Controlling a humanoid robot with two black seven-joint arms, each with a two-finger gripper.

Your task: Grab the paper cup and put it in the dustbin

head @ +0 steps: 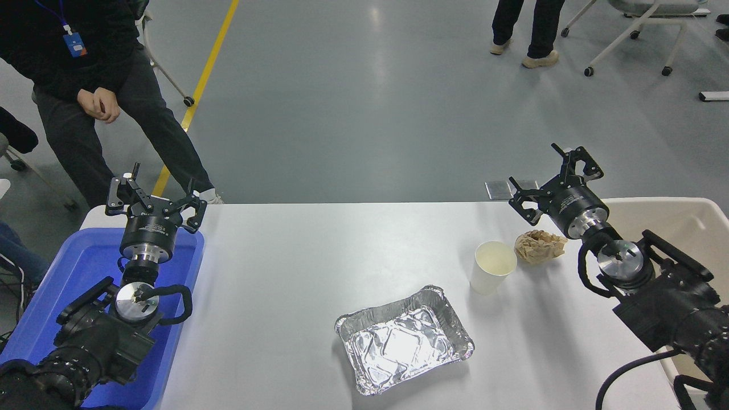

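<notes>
Paper cup (pixel 492 266): upright, mouth up, right of the white table's (pixel 296 267) middle, toward the far edge.
Neighbours: tan paper ball (pixel 539 246) just beside it; foil tray (pixel 404 339) nearer the front edge.
Right gripper (pixel 555 177): fingers spread, empty, over the far edge beyond the ball.
Dustbin (pixel 692 219): at the table's right end.
Left gripper (pixel 155 196): spread, parked over the blue tray (pixel 74 267).
Step advice: descend clear of the ball, pinch the cup wall gently below the rim.
</notes>
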